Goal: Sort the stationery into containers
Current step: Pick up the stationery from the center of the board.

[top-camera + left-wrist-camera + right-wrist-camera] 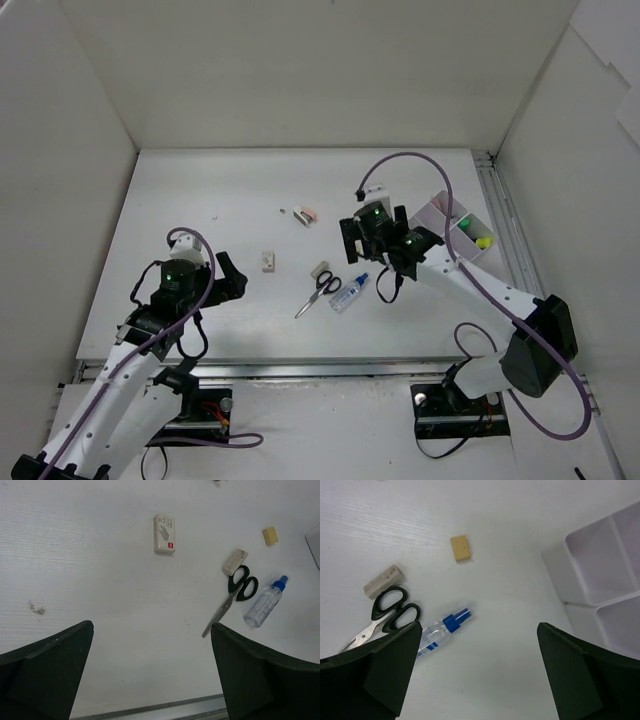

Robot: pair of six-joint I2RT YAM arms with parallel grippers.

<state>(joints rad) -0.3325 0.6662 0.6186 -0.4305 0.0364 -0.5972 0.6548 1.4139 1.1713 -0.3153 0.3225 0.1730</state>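
STEP: mid-sort, between picks, I reckon | RIGHT: right claw (pixel 479 680) gapes wide, empty, above the desk (pixel 200 220) between glue bottle (pixel 440 631) and white tray (pixel 580 565) | LEFT: left claw (pixel 152 675) wide open, empty | LOOSE: scissors (pixel 386 614), beige eraser (pixel 382 580), bottle lie mid-desk, outside tray | NEXT: likely lower onto the bottle, pinch across its body.

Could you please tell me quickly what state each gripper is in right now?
Left gripper: jaws open, holding nothing.
Right gripper: jaws open, holding nothing.
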